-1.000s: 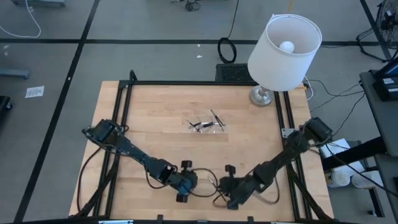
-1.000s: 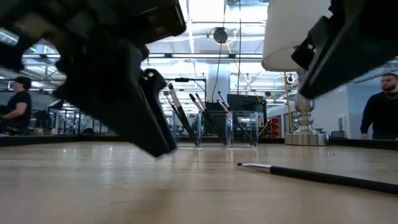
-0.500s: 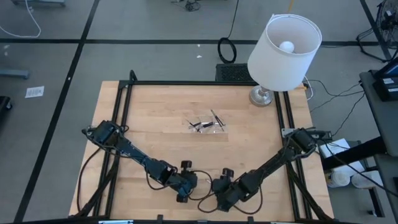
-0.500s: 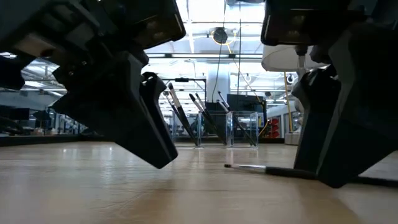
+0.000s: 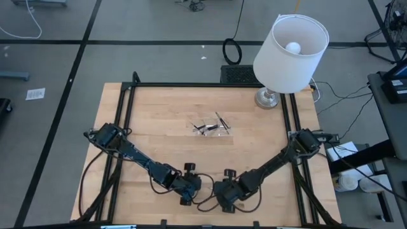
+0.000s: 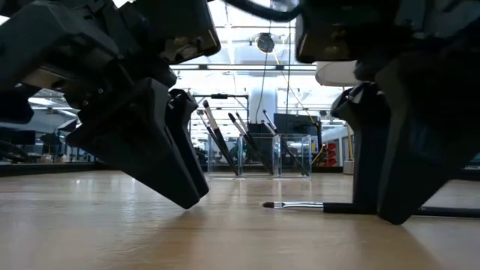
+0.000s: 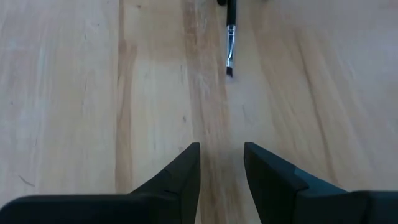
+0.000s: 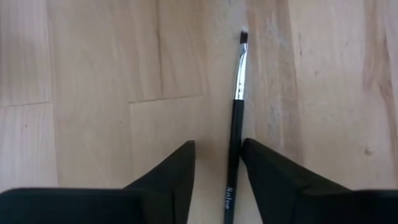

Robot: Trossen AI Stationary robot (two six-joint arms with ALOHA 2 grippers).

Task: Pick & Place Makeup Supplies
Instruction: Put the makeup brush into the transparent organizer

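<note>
One makeup brush (image 8: 236, 106) lies flat on the wooden table near its front edge. It is a thin dark stick with a silvery ferrule, and its bristle end (image 6: 268, 204) points toward the table's left. My right gripper (image 8: 217, 155) stands open and low over it, one finger on each side of the dark handle (image 8: 232, 168), with a gap showing on only one side. My left gripper (image 7: 221, 158) is open just to the left (image 5: 186, 193), and the brush's tip (image 7: 229, 70) lies ahead of it. Several more makeup supplies lean in the clear tray (image 5: 210, 127) at mid-table.
A lamp with a white shade (image 5: 290, 44) stands at the back right corner on its metal base (image 5: 267, 98). Black rails (image 5: 121, 114) frame the table. Bare wood lies between the grippers and the tray (image 6: 292, 156). Cables loop beside both wrists near the front edge.
My right gripper has moved toward the table's left and come down over the brush near my left gripper. Its fingers now stand around the handle. The brush's bristle end has slid a little toward the table's left.
</note>
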